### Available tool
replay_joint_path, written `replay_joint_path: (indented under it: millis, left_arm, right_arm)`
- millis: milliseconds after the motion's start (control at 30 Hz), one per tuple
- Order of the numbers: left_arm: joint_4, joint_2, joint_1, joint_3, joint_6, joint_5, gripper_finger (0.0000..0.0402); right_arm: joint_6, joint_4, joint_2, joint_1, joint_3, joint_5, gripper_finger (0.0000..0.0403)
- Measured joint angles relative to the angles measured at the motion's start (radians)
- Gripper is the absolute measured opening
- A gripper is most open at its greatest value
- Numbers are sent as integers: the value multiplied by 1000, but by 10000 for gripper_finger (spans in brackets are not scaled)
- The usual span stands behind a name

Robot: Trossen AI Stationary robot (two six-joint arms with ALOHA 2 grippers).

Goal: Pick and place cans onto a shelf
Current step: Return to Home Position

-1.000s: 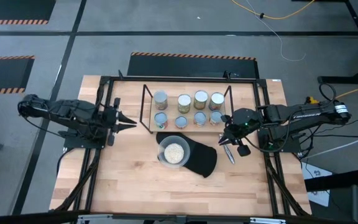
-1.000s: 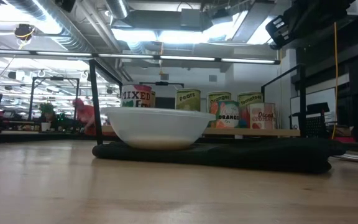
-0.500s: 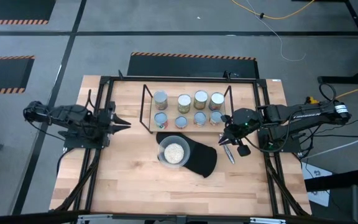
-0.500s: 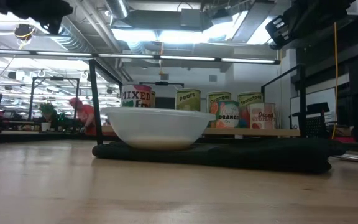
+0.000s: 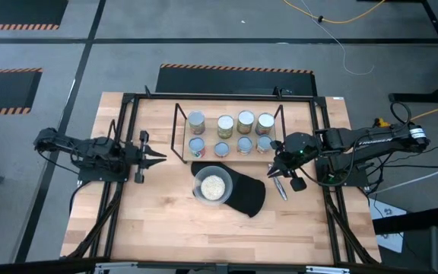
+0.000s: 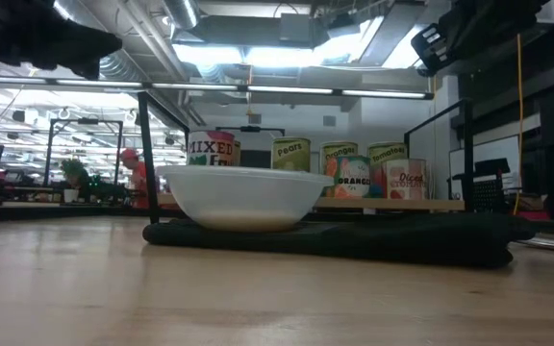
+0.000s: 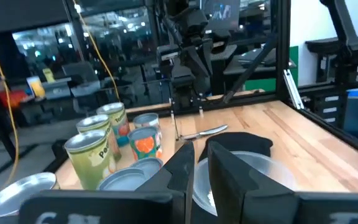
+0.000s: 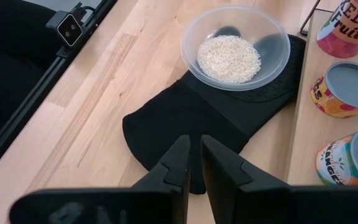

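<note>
Several cans (image 5: 225, 125) stand upright in two rows on the shelf (image 5: 179, 133), a black rod rack at the table's far middle; the low view shows their labels (image 6: 292, 154). My left gripper (image 5: 164, 157) hangs level to the left of the shelf, pointing at it, shut and with nothing in it; its wrist view shows the fingers (image 7: 199, 152) before the cans (image 7: 92, 155). My right gripper (image 5: 274, 171) waits to the right of the shelf, tipped down over the black mat (image 8: 185, 118), shut and bare (image 8: 195, 142).
A clear bowl of pale grains (image 5: 212, 185) sits on a black mat (image 5: 245, 196) in front of the shelf. A metal knife-like tool lies at the mat's right. Black frame rails (image 5: 120, 137) run along both table sides. A person in red (image 6: 133, 173) shows far behind.
My left gripper has sunk toward the table on the left of the shelf and has tipped up to level; in the low view its arm has come into the picture's upper left. The cans, the bowl and my right gripper have kept still.
</note>
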Motion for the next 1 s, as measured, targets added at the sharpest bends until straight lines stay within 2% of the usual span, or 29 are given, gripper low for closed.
replay_joint_path:
  millis: [267, 533, 867, 1000]
  left_arm:
    - [216, 1, 65, -134, 46, 11, 40]
    - [205, 2, 193, -134, 10, 140, 40]
    - [190, 3, 316, -134, -34, 130, 40]
    - [137, 3, 347, -134, -58, 90, 40]
  right_arm:
    - [0, 7, 0, 0, 0, 0, 45]
    - [0, 9, 0, 0, 0, 0, 45]
    - [0, 9, 0, 0, 0, 0, 45]
    - [0, 9, 0, 0, 0, 0, 45]
